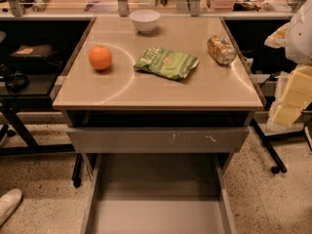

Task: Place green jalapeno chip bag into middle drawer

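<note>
Tabletop (146, 94) holds green jalapeno chip bag (166, 62) lying flat at centre, between orange (100, 57) at left and tipped gold-brown can (221, 49) at right, white bowl (145, 20) farther back. Middle drawer (156, 204) stands pulled out, nearest, below scratched grey drawer front (156, 139). Gripper (292, 99) at right edge, well apart from bag; it is empty, cannot tell whether open or closed.

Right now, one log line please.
chip bag: on tabletop | middle drawer: open, no bag | gripper: right edge of view

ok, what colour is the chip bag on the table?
The bag is green, white lettering, pale yellow print; camera view. The gripper is right of the table.
</note>
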Robot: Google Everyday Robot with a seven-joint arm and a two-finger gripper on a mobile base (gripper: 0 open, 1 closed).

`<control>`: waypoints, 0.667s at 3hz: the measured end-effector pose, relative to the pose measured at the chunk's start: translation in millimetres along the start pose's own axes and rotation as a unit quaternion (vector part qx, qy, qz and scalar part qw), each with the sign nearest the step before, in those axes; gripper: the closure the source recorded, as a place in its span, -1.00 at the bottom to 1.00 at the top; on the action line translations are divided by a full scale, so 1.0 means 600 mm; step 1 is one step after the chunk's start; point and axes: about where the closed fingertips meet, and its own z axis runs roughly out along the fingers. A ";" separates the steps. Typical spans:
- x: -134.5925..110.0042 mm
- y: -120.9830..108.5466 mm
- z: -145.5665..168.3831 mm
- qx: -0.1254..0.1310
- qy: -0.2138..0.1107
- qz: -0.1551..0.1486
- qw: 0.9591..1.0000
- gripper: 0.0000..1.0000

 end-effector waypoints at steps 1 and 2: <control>-0.001 -0.001 -0.001 0.002 -0.001 -0.001 1.000 -1.00; -0.022 -0.035 0.026 0.010 -0.022 -0.014 1.000 -1.00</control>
